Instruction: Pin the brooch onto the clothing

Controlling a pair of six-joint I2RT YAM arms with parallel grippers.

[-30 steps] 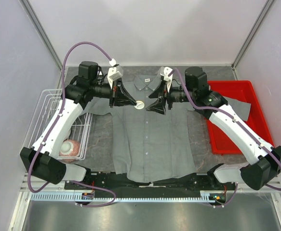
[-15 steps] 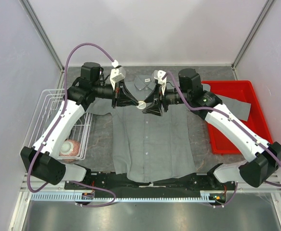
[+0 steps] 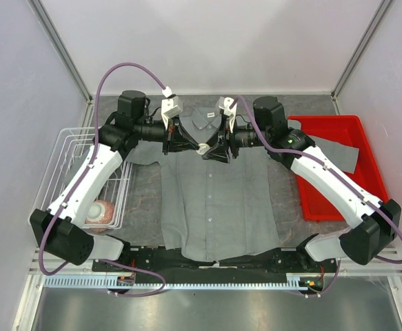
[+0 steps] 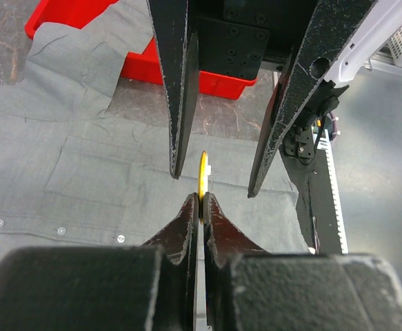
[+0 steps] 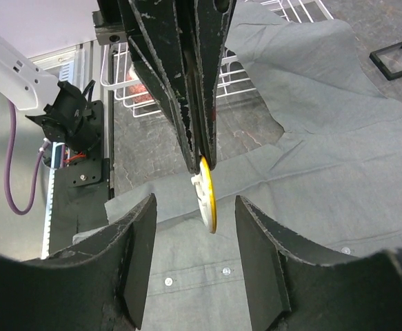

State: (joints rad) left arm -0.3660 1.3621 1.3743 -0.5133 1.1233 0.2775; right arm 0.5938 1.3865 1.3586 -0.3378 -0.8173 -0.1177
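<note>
The brooch [image 3: 202, 148] is a small yellow disc with a white back, held edge-on above the chest of the clothing [image 3: 218, 207], a grey button-front shirt lying flat. My left gripper [image 4: 201, 200] is shut on the brooch [image 4: 203, 172] at its lower rim. My right gripper [image 5: 195, 201] faces it, open, with one finger on each side of the brooch [image 5: 208, 201] and a gap on both sides. In the top view the left gripper [image 3: 195, 146] and the right gripper [image 3: 212, 150] meet tip to tip just below the collar.
A white wire basket [image 3: 68, 165] at the left holds a round tan-pink bowl-like thing [image 3: 101, 212]. A red bin [image 3: 342, 138] stands at the right, with the shirt's sleeve [image 3: 338, 155] draped over its rim. Both arm bases sit at the near edge.
Both arms have moved inward toward each other over the collar. The right gripper has narrowed and now straddles the brooch, which the left gripper still holds.
</note>
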